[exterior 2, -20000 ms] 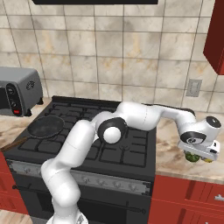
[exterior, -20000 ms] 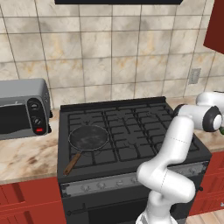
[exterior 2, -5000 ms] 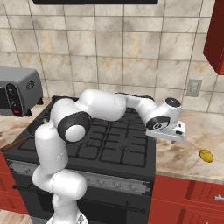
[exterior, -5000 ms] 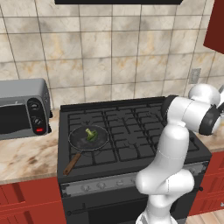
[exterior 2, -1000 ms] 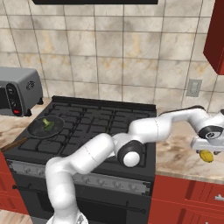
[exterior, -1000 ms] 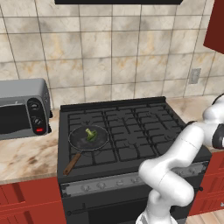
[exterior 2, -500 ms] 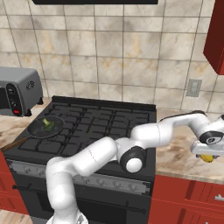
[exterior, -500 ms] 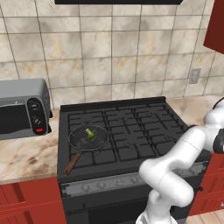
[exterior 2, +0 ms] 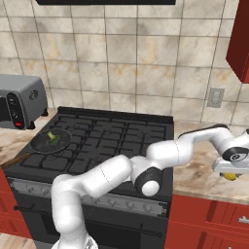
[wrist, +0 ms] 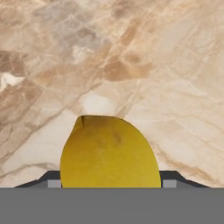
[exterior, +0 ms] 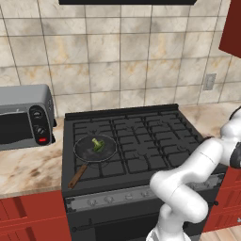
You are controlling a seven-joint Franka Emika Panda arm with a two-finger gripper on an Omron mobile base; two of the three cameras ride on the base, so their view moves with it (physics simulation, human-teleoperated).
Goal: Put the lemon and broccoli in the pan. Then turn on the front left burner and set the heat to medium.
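On the beige counter right of the stove lies the lemon (wrist: 109,153), bright yellow. My gripper (wrist: 111,183) is down around it, open, with one dark fingertip (wrist: 54,181) at each side of the fruit. From the right base view the gripper (exterior 2: 232,171) hides most of the lemon (exterior 2: 231,176). The pan (exterior: 95,148) sits on the front left burner (exterior: 114,161), wooden handle pointing to the stove's front. The broccoli (exterior: 97,144) lies inside the pan (exterior 2: 50,141); it shows again as the green broccoli (exterior 2: 52,139) in the right base view.
A grey toaster oven (exterior: 23,116) stands on the counter left of the stove. Knobs (exterior: 117,196) run along the stove's front panel. A wall outlet (exterior 2: 214,97) is above the right counter, and a red cabinet (exterior 2: 240,39) hangs at the upper right.
The gripper has come down over the lemon on the right counter, so its fingers now flank the fruit. The pan and broccoli have stayed put.
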